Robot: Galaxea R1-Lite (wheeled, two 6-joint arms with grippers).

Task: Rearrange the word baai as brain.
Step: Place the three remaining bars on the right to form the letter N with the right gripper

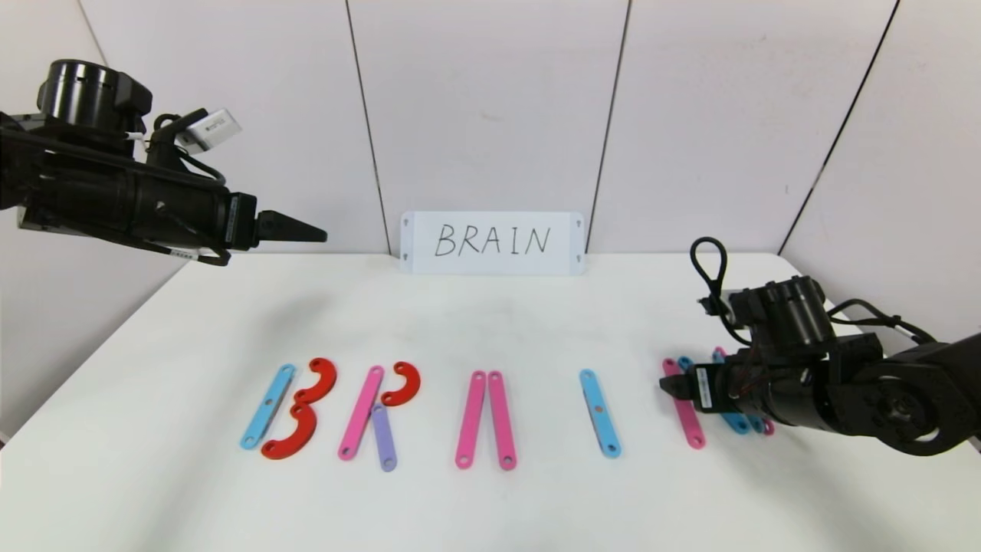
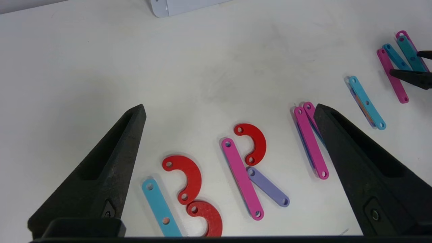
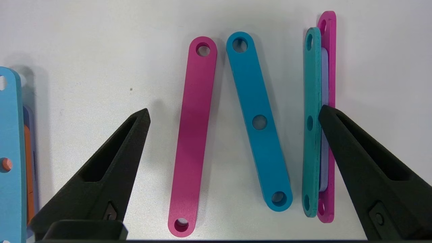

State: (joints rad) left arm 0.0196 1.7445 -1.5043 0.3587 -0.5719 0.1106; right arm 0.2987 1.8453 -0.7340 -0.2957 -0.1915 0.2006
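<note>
R (image 1: 381,410): formed left of the worktop's centre.
Right gripper (image 1: 665,386): jaws open over the N (image 1: 684,406).
Left gripper (image 1: 318,232): jaws open, raised.
Risk: stacked bars could be dragged askew.

bright, even overhead light | soft faint shadows | no glare | sharp | slight edge distortion

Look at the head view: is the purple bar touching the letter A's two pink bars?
No. The purple bar lies against the R's pink bar, with bare table between it and the A's pink bars.
</note>
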